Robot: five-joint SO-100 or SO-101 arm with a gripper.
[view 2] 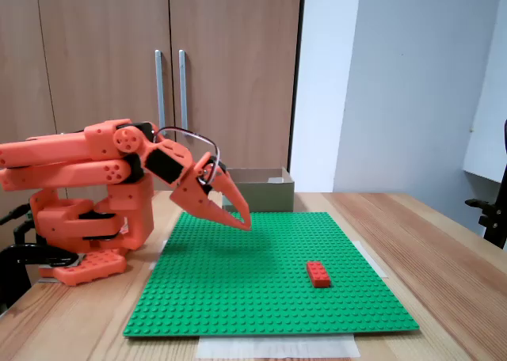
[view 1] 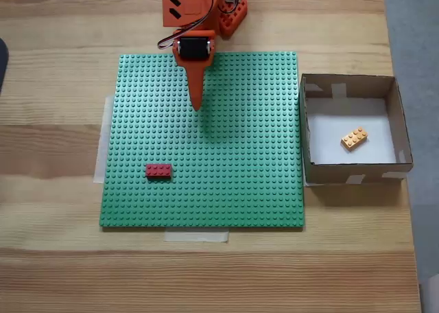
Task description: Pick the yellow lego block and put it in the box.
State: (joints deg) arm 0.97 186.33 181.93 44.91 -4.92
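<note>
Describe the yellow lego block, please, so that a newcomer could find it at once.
In a fixed view from above, find the cardboard box just right of the green baseplate. The yellow lego block lies tilted on its white floor, alone; the same-sized red brick sits on the baseplate.

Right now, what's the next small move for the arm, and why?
Probably none beyond parking: hold the folded pose. The yellow block already lies on the white floor of the box, so the task looks done. The gripper hangs above the green baseplate with its jaws together and nothing between them. The red brick is not the target; leave it.
</note>
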